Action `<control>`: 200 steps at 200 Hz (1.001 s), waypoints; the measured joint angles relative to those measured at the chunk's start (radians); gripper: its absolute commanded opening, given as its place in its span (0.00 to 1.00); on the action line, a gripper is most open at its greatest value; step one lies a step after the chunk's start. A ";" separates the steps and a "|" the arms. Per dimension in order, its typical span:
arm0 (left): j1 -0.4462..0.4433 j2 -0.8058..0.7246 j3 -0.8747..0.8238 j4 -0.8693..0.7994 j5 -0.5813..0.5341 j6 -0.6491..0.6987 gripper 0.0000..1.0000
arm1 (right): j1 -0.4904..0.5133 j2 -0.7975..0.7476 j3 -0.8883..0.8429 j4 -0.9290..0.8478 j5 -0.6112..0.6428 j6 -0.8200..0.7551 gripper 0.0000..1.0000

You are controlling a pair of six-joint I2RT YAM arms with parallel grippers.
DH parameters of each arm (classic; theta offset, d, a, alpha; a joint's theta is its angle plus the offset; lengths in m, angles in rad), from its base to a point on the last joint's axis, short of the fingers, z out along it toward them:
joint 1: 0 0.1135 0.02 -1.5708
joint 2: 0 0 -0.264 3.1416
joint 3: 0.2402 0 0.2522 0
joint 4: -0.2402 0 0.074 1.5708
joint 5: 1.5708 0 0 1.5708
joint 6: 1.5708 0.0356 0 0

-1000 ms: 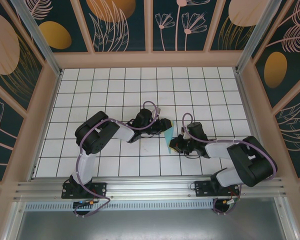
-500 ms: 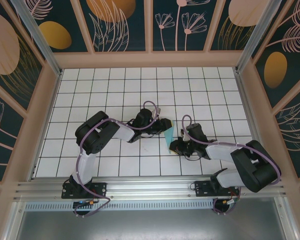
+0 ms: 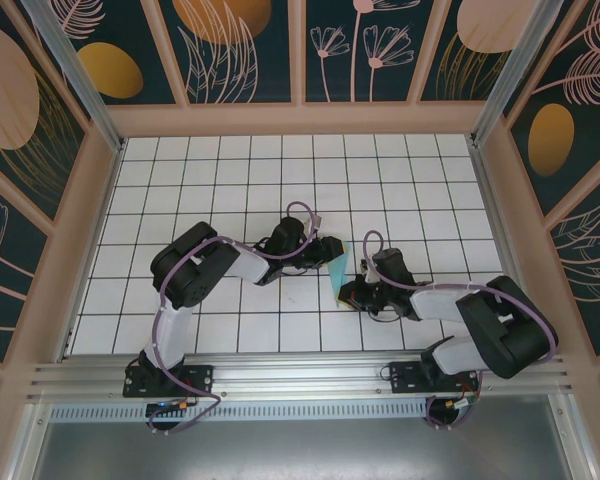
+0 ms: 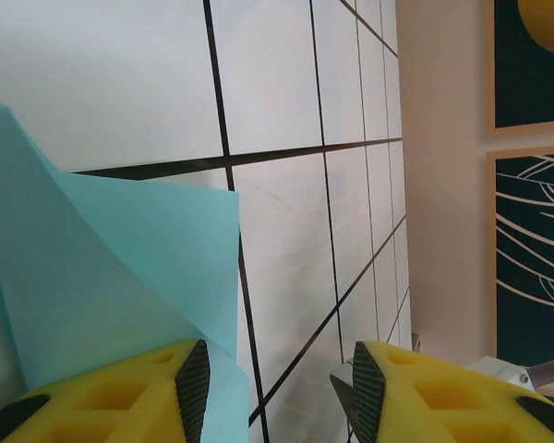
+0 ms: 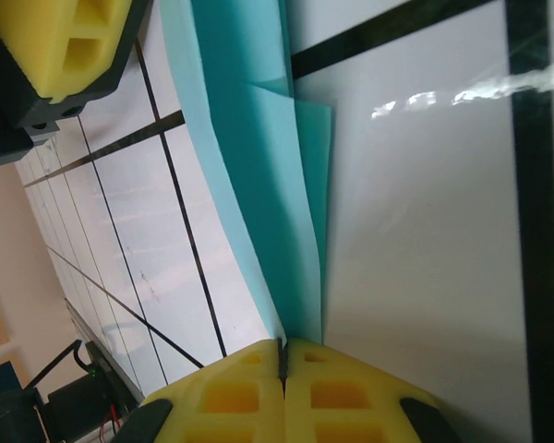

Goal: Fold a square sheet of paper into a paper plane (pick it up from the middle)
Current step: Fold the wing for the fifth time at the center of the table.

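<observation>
The right end effector (image 5: 283, 367) has just been pinched shut on the folded square sheet of paper (image 5: 249, 157) at the middle of the counter (image 3: 230, 170), the left end effector (image 4: 275, 383) left open alongside, so creasing can likely be continued.

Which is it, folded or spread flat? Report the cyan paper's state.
Folded: the cyan paper shows overlapping layers, its edge pinched in the right gripper, jaws shut.

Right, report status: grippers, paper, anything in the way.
Right gripper shut on the folded paper edge. Left gripper open, paper beside one jaw. No obstruction seen.
</observation>
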 measured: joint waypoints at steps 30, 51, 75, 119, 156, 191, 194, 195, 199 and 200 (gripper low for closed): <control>0.000 0.002 0.002 0.000 0.004 0.000 0.48 | 0.001 -0.085 0.003 -0.081 0.033 0.000 0.19; 0.000 0.004 0.004 0.000 0.004 0.000 0.48 | 0.001 -0.145 0.022 -0.128 0.048 -0.002 0.20; 0.000 0.006 0.005 0.000 0.007 0.000 0.47 | 0.001 -0.177 0.045 -0.134 0.054 0.000 0.17; 0.000 0.008 0.008 0.000 0.011 0.000 0.48 | 0.001 -0.171 0.054 -0.103 0.045 0.008 0.07; 0.000 0.008 0.008 0.000 0.011 0.000 0.47 | 0.001 -0.077 0.064 -0.049 0.019 0.008 0.04; 0.000 0.008 0.008 0.000 0.011 0.000 0.47 | 0.001 -0.016 0.064 -0.037 0.002 0.008 0.03; 0.000 0.008 0.008 0.000 0.011 0.000 0.47 | 0.001 -0.011 0.063 -0.035 0.002 0.007 0.03; 0.000 0.008 0.008 0.000 0.011 0.000 0.47 | 0.001 -0.011 0.063 -0.035 0.002 0.007 0.03; 0.000 0.008 0.008 0.000 0.011 0.000 0.48 | 0.001 -0.006 0.060 -0.030 0.001 0.008 0.03; 0.000 0.008 0.008 0.000 0.011 0.000 0.47 | 0.001 -0.006 0.059 -0.029 0.001 0.007 0.03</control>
